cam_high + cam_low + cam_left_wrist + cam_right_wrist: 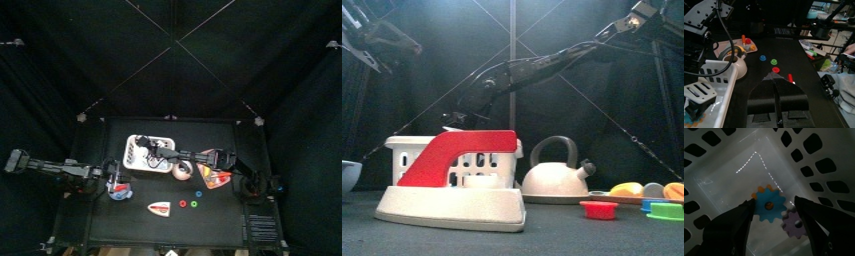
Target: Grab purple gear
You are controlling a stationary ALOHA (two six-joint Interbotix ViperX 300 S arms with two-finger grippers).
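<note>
**Q:** Black curtains enclose the small black table (556, 238). What stands nearest its front edge?

**A:** A white toy iron with a red handle (456, 158) stands at the front left. Small red (599, 209), green and blue rings lie at the front right. Behind these stand a white kettle (556, 175) and a white perforated basket (150, 152).

**Q:** Where is the purple gear?

**A:** The purple gear (794, 223) lies on the basket floor, touching a blue gear (769, 206) that overlaps an orange one.

**Q:** State of the right gripper?

**A:** The right gripper (774, 220) reaches across the middle and down into the basket. Its jaws are spread, with the blue gear between them. The purple gear lies against one jaw. Nothing is pinched.

**Q:** And the left gripper?

**A:** The left gripper (778, 95) rests at the left side of the table, jaws pressed together.
</note>
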